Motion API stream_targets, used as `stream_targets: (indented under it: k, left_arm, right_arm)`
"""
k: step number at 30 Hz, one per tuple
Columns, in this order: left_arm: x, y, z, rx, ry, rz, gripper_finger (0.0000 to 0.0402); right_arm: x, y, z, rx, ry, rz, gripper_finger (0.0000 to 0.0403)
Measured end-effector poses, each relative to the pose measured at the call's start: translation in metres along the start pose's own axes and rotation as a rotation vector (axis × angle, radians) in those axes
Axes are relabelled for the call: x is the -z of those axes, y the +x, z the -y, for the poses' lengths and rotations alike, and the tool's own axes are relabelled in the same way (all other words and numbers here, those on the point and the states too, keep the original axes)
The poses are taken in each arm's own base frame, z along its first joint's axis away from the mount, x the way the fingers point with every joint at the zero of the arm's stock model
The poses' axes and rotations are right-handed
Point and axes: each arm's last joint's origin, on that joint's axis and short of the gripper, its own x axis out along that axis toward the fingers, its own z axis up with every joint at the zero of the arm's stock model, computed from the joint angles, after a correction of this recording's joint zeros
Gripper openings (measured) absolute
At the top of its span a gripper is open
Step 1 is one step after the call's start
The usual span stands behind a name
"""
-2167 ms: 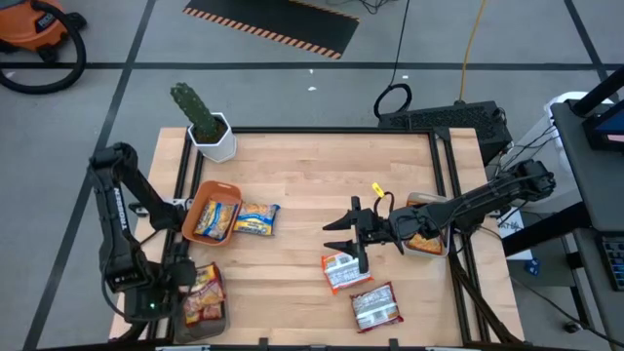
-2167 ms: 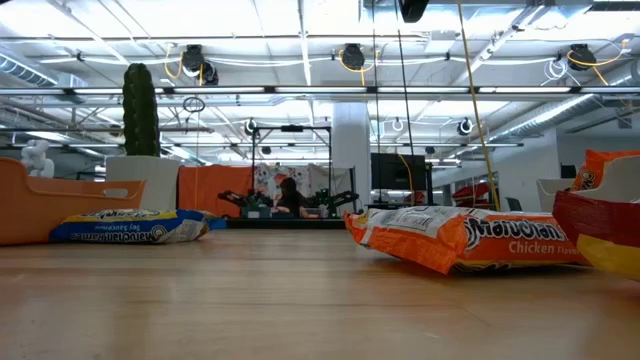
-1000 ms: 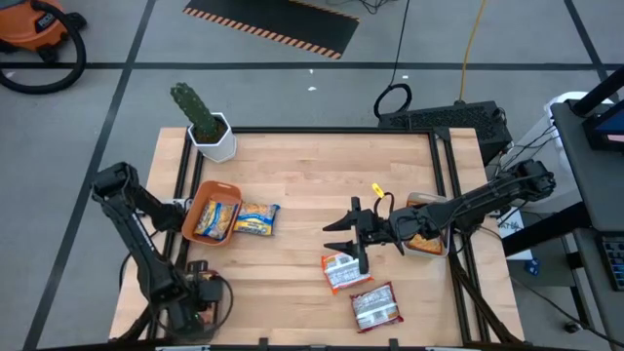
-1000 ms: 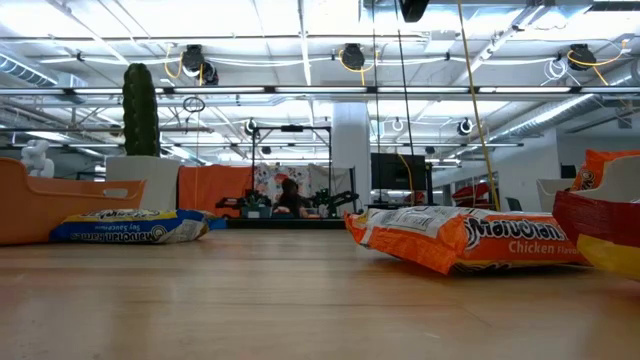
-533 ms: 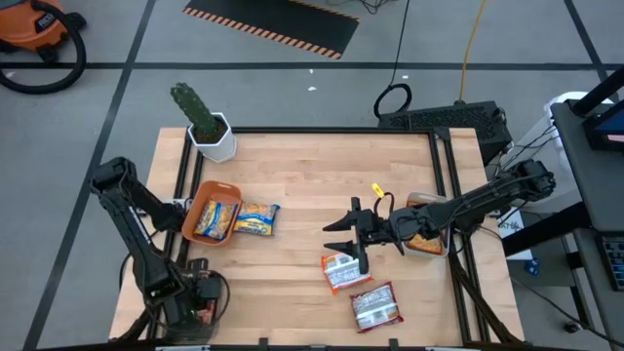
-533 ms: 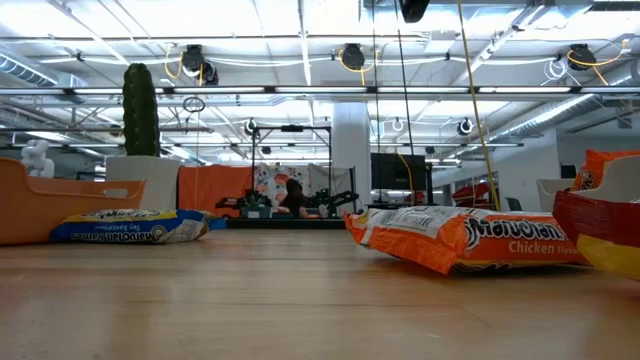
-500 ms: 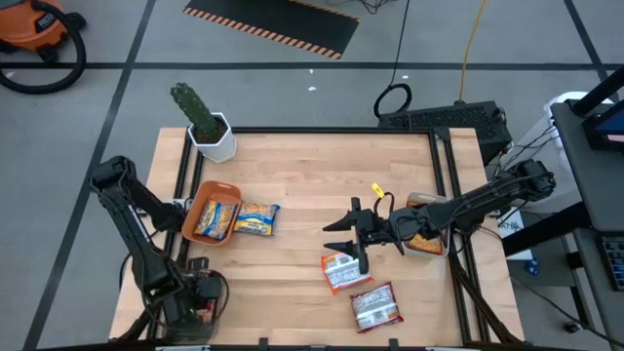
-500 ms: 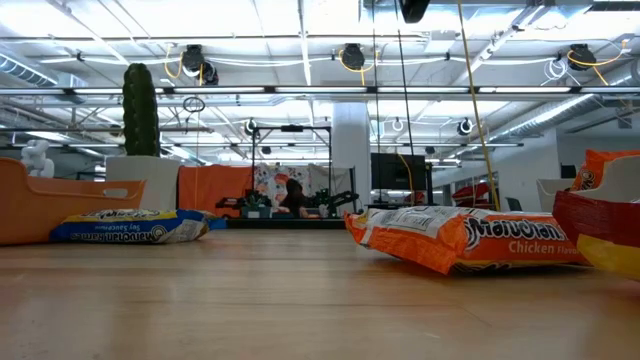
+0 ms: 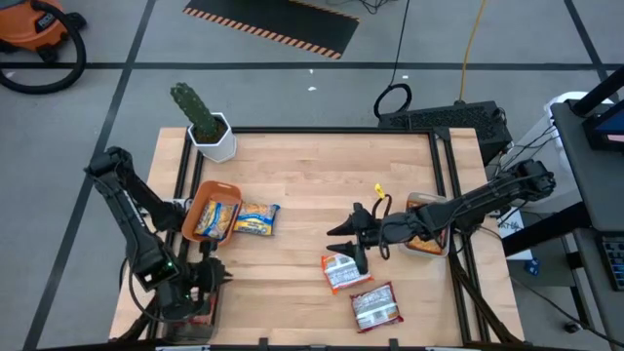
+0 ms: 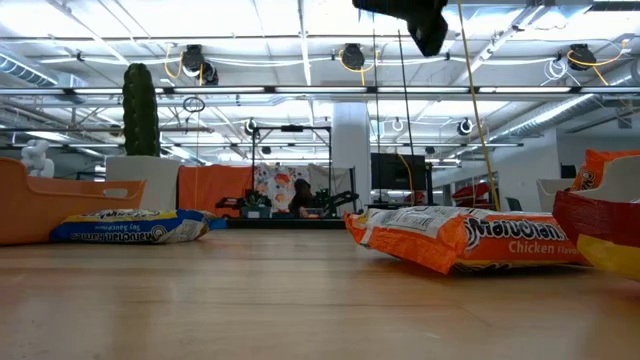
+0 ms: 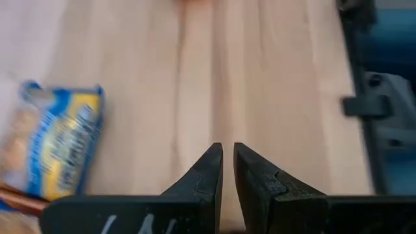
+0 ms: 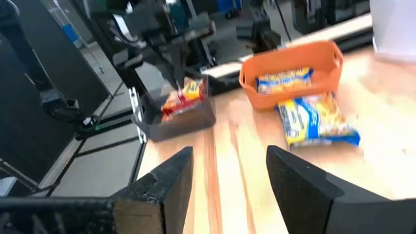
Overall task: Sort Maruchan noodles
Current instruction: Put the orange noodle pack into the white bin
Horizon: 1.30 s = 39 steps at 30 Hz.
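Note:
An orange noodle packet [image 9: 343,271] and a dark red one [image 9: 375,305] lie flat on the wooden table, near its front edge. My right gripper [image 9: 343,244] hangs open high above the orange packet's far end [image 10: 460,238], touching nothing. A blue packet [image 9: 255,219] lies flat beside the orange bowl [image 9: 200,200], which holds another blue one. My left gripper [image 9: 213,276] is shut with nothing between its fingers, above the table's near left corner, by the grey tray [image 12: 188,123] that holds red packets [image 12: 183,97].
A cactus in a white pot [image 9: 207,127] stands at the far left corner. A grey bin [image 9: 429,244] with orange packets sits at the right edge under my right arm. Bare wood lies in the table's middle and far half.
My left gripper has risen from the grey tray and gone a little toward the table's far edge, and is now shut. My right gripper has dipped lower over the orange packet and now shows at the top of the low view. No packet has moved.

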Motion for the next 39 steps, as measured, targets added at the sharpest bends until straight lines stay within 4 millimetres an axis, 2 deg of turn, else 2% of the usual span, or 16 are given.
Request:
stream_targets:
  k: [10,16,25,31,39]
  left_arm:
    - [-0.016,0.009,-0.015,-0.158,0.018,0.116,0.0042]
    - [-0.027,0.014,-0.023,-0.218,0.085,0.159,0.0042]
    - [-0.05,0.025,-0.039,-0.28,0.099,0.214,0.0042]
    - [-0.059,0.031,-0.05,-0.308,0.084,0.209,0.0042]
    - [-0.063,0.034,-0.057,-0.327,0.066,0.202,0.0042]
  right_arm:
    - [0.022,-0.006,-0.011,0.008,-0.053,-0.155,0.0187]
    - [0.03,-0.005,-0.006,0.063,-0.016,-0.225,0.0187]
    - [0.045,-0.006,0.001,0.155,-0.038,-0.344,0.0187]
    - [0.048,-0.008,-0.002,0.148,-0.002,-0.364,0.0187]
    - [0.07,-0.023,-0.017,0.172,0.11,-0.513,0.0187]
